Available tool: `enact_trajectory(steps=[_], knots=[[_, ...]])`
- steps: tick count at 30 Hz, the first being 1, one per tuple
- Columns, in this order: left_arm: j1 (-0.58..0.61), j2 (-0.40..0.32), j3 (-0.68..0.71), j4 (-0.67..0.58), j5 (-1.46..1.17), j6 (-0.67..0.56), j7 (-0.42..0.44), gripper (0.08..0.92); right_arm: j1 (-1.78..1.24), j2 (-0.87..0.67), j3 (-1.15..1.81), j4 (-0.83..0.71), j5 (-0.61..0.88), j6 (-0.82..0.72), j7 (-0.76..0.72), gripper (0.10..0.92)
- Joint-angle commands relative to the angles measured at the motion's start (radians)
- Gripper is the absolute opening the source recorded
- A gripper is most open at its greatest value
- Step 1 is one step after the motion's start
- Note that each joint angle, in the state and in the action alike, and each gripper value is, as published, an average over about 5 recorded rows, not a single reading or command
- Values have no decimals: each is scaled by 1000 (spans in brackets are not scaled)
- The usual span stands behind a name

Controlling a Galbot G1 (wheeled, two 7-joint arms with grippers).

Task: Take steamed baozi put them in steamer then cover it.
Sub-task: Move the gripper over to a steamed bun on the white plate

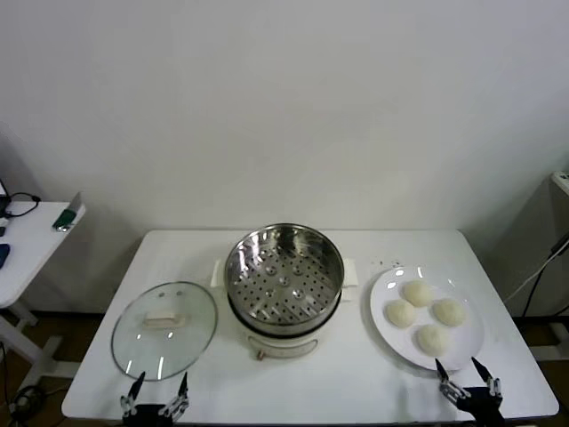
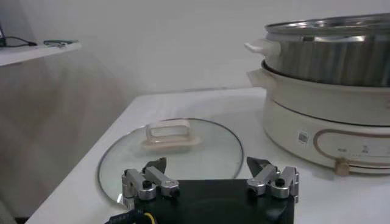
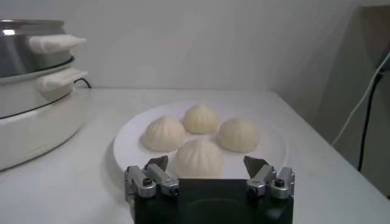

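Several cream-white baozi point(image 1: 425, 314) lie on a white plate point(image 1: 385, 289) at the table's right; the nearest one point(image 3: 199, 158) sits just ahead of my right gripper point(image 3: 206, 164). That gripper point(image 1: 460, 370) is open and empty at the front edge, just short of the plate. The steel steamer point(image 1: 284, 269) stands empty on its cream pot base point(image 1: 283, 344) at the table's middle. The glass cover point(image 1: 164, 329) with its cream bar handle point(image 2: 171, 135) lies flat to the left. My left gripper point(image 1: 160, 386) is open and empty at the cover's near rim point(image 2: 207, 168).
A side table point(image 1: 27, 245) with small items stands off to the left. A cabinet and a cable point(image 1: 544, 271) are at the far right. The white table point(image 1: 356, 382) ends just by both grippers.
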Motion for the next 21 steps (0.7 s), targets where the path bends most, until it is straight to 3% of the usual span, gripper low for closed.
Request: enact_trajectory(steps=[1, 5, 12, 17, 21], knots=[[1, 2, 0, -1, -3, 2, 0, 823, 89, -20, 29, 32, -14, -142, 34, 823], [-4, 4, 2, -1, -2, 2, 2, 823, 272, -108, 30, -12, -76, -253, -51, 823], [-16, 3, 11, 0, -2, 0, 6, 823, 717, -446, -219, -221, -207, -410, -370, 823], [-20, 3, 14, 8, 0, -6, 6, 823, 1176, -614, -714, -395, -286, -341, -671, 823], [-20, 1, 15, 7, 3, -7, 8, 823, 1601, -637, -1180, -532, -400, -184, -941, 823]])
